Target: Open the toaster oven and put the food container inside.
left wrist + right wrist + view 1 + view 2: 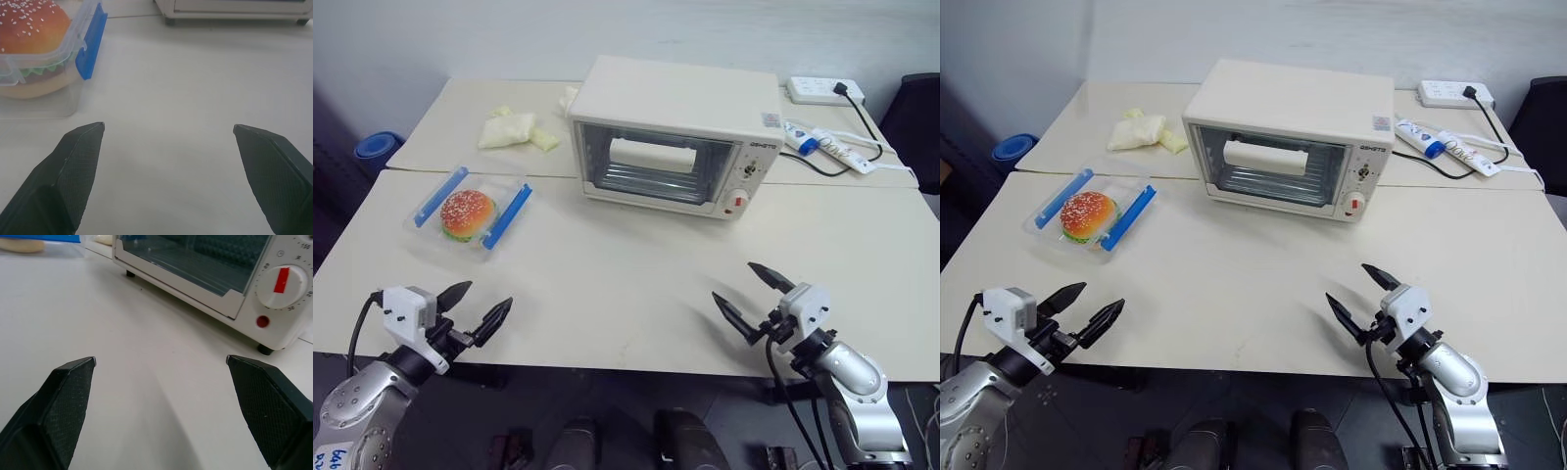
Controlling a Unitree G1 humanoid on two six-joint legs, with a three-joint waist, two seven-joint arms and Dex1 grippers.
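The cream-white toaster oven stands at the back middle of the table, its glass door shut, with knobs and a red button on its right panel. To its left lies the clear food container with blue side clips, a sesame-bun hamburger inside. My left gripper hovers open over the table's near left edge, well short of the container. Over the near right edge my right gripper is open too, angled toward the oven. Both hold nothing.
Crumpled cream cloths lie behind the container. A white power strip, a black cable and a tube sit at the back right. A blue bin stands off the table's left side. Bare tabletop lies between grippers and oven.
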